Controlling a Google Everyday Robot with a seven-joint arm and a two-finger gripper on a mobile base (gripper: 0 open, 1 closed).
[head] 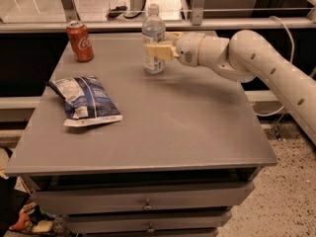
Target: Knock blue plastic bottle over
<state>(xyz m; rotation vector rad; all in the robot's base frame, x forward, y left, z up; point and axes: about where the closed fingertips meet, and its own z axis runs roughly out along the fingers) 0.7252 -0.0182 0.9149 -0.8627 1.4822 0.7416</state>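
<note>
The blue plastic bottle [153, 31] stands upright at the back middle of the grey table [197, 127], with a white cap and a white-and-blue label. My gripper [157, 51] reaches in from the right on a white arm and sits at the bottle's mid-height, against its right front side and covering part of the label. The bottle's base rests on the table.
A red Coca-Cola can [80, 41] stands at the back left of the table. A blue-and-white crinkled snack bag [85, 100] lies on the left side. A metal rail [222, 23] runs behind the table. Drawers [148, 204] sit below the front edge.
</note>
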